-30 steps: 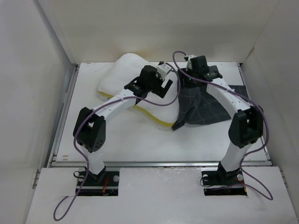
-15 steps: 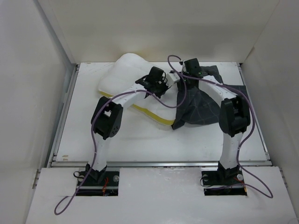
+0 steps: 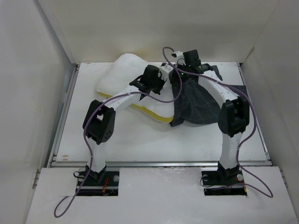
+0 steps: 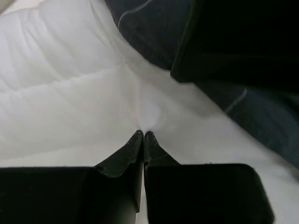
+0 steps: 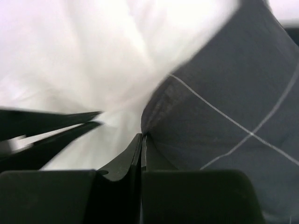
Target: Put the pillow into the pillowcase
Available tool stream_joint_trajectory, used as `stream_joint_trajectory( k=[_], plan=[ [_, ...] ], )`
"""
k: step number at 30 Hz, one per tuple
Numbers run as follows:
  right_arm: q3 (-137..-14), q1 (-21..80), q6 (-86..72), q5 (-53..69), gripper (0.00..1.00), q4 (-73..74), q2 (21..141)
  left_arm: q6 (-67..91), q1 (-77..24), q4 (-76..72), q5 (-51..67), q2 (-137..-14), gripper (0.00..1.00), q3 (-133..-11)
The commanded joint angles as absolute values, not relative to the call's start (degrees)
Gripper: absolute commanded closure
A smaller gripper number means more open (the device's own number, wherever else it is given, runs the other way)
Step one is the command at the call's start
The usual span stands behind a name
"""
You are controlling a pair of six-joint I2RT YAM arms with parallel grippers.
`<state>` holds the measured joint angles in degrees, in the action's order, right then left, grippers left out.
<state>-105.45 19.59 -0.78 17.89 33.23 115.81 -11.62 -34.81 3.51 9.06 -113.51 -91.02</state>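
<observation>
Charcoal pillowcase (image 3: pixel 201 105), centre right. White pillow (image 3: pixel 121 77), upper left, touching it. Beyond: left gripper (image 4: pixel 143 133) pinching pillow fabric; right gripper (image 5: pixel 141 136) clamping pillowcase hem. Step, likely: starting insertion. Next calls for holding the mouth open.

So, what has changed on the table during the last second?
The left gripper has closed on the pillow. The right gripper, shut on the pillowcase, has drawn its edge left, toward the pillow. The pillow lies where it was.
</observation>
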Motion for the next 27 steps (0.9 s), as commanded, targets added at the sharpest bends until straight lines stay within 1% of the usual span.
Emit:
stream_joint_trajectory(
  k=[1, 4, 7, 9, 10, 11, 12, 13, 16, 17, 19, 21, 22, 24, 25, 26, 27],
  plan=[
    [-113.3, 25.7, 3.1, 34.3, 1.0, 34.5, 113.1, -5.2, -37.3, -5.2, 2.5, -107.1, 1.0, -91.4],
    [-113.9, 26.4, 3.6, 41.7, 1.0, 33.9, 113.6, -3.7, -37.4, -6.2, -0.3, -106.6, 1.0, -91.9],
    [-115.5, 26.4, 2.5, 43.4, 1.0, 33.3, 115.5, -1.2, -37.4, -6.2, -1.7, -107.3, 1.0, -93.2],
    [-116.9, 26.4, 1.9, 43.4, 1.0, 35.4, 118.8, 1.2, -37.4, -6.2, -3.4, -109.4, 1.0, -94.8],
    [-116.9, 26.4, 1.2, 40.5, 0.95, 35.9, 119.5, 2.4, -37.4, -5.7, -4.8, -110.1, 1.0, -95.4],
    [-116.2, 26.4, 1.2, 39.2, 0.91, 35.9, 119.5, 4.0, -37.4, -5.7, -8.4, -110.9, 1.0, -95.4],
    [-115.1, 26.4, 1.2, 38.2, 0.87, 35.9, 120.1, 4.9, -37.4, -5.7, -9.2, -112.5, 1.0, -96.1],
    [-112.1, 25.6, 0.4, 37.0, 0.87, 35.3, 119.2, 6.4, -37.4, -5.7, -10.6, -113.3, 1.0, -96.7],
    [-106.8, 23.4, -1.3, 37.0, 0.78, 30.9, 114.5, 8.1, -37.4, -5.7, -14.9, -115.3, 1.0, -96.7],
    [-103.9, 21.8, -1.3, 37.5, 0.49, 30.3, 113.3, 8.6, -37.4, -5.7, -16.0, -115.3, 1.0, -96.7],
    [-101.3, 20.4, -1.3, 38.1, 0.21, 30.3, 109.6, 9.1, -37.4, -6.3, -18.6, -117.1, 1.0, -96.7],
    [-96.5, 19.3, -1.3, 36.1, 0.06, 30.8, 106.8, 10.5, -37.4, -6.3, -18.6, -117.9, 1.0, -96.7],
    [-94.9, 18.6, -1.8, 35.1, 0.06, 30.8, 103.6, 10.5, -37.4, -5.8, -17.4, -117.9, 1.0, -96.7],
    [-89.1, 18.5, -1.8, 31.8, 0.0, 30.3, 99.9, 8.5, -37.4, -3.4, -13.9, -117.9, 0.66, -97.3],
    [-86.9, 18.5, -2.4, 30.7, 0.0, 29.8, 97.9, 6.0, -37.4, -3.4, -9.3, -116.9, 0.52, -97.3],
    [-84.8, 18.5, -2.4, 29.9, 0.0, 29.8, 94.1, 4.0, -37.4, -3.4, -8.7, -114.0, 0.44, -94.2],
    [-80.5, 18.5, -3.3, 27.4, 0.0, 29.8, 92.0, 2.6, -37.4, -4.3, -8.7, -112.2, 0.28, -92.5]
  ],
)
